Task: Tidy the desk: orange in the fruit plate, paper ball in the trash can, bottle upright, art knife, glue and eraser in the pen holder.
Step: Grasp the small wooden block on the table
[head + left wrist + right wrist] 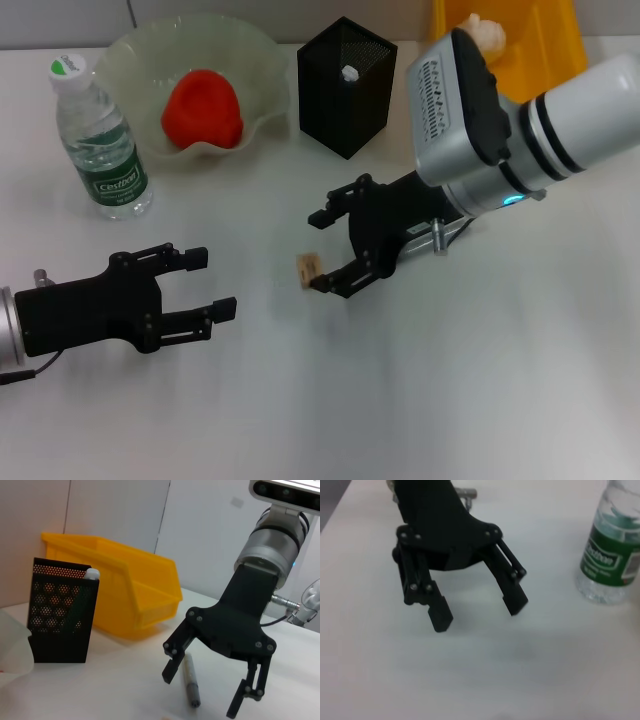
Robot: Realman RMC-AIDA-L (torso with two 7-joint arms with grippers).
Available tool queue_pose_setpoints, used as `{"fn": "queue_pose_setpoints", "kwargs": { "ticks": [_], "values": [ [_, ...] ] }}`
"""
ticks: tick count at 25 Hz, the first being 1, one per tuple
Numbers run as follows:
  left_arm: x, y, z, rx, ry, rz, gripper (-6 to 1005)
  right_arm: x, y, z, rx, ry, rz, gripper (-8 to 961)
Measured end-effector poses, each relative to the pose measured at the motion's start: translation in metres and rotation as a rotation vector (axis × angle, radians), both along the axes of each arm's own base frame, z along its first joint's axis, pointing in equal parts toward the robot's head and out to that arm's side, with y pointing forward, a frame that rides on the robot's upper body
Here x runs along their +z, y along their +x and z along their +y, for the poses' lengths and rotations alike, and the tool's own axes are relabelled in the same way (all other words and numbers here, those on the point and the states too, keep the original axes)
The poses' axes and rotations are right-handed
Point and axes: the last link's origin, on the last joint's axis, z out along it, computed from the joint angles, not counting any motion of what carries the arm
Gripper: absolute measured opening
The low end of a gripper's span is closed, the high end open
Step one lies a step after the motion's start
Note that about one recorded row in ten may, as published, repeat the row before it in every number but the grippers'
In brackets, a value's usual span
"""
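Note:
My right gripper (pixel 319 251) is open, low over the table's middle. A small tan eraser (pixel 308 270) lies on the table right at its fingertips. The left wrist view shows this gripper (pixel 202 690) open over a grey art knife (pixel 190 681) lying on the table. My left gripper (pixel 213 283) is open and empty at the front left; it also shows in the right wrist view (pixel 479 611). The bottle (pixel 100 140) stands upright at the back left. The orange (pixel 203 108) sits in the fruit plate (pixel 130 50). The black pen holder (pixel 347 90) holds a white-capped glue (pixel 348 72).
A yellow bin (pixel 545 45) stands at the back right with a pale paper ball (pixel 488 30) in it. The bin (pixel 125 590) and pen holder (pixel 60 615) stand close together. The bottle (pixel 612 560) is beside my left gripper.

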Motion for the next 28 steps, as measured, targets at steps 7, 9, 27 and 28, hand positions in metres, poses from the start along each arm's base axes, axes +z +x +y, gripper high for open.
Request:
{"fn": "queue_pose_setpoints", "kwargs": {
  "ticks": [7,9,27,28],
  "values": [
    [0.000,-0.001,0.001,0.016,0.006,-0.003,799,-0.010,0.005,0.001,0.033,0.001,-0.013,750],
    [-0.001,-0.001,0.001,0.021,0.009,-0.002,799,-0.013,0.007,0.002,0.035,0.006,-0.023,746],
    [-0.011,0.000,0.003,0.049,0.028,-0.006,799,-0.019,0.017,0.001,0.045,0.021,-0.040,654],
    [-0.011,0.000,0.003,0.050,0.029,-0.006,799,-0.019,0.018,0.001,0.047,0.024,-0.039,635]
  ]
}}
